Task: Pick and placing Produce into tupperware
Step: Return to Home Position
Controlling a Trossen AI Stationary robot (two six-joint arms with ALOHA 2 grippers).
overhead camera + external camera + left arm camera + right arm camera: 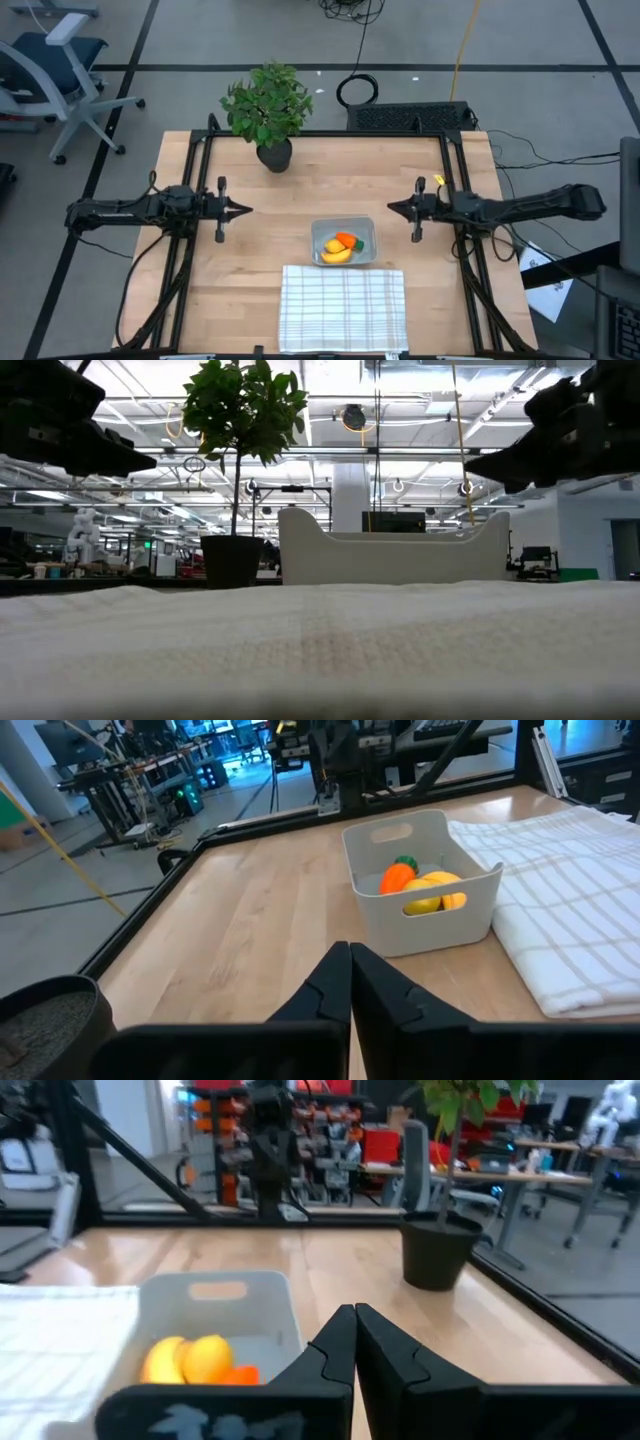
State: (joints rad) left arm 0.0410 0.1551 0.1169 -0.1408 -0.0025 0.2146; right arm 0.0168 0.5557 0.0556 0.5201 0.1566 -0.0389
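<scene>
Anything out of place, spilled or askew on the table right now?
Nothing stands out. Carrot, banana and lemon sit inside the tupperware; cloth lies flat beside it, plant stands upright. Left gripper and right gripper are shut, off to either side.

Tupperware (318, 232): small pale-grey rect. tub w/ rounded corners, open top, a handle slot in each end wall. Upright on the worktop (250, 260), near ctr, just beside the far edge of the checked cloth (343, 310). All 3 produce pcs inside. Carrot (346, 239): orange w/ green top, on the side away from the cloth. Banana (337, 256): curved, yellow-orange, along the wall nearest the cloth. Lemon (331, 246): small, yellow, touching banana, next to carrot.
</scene>
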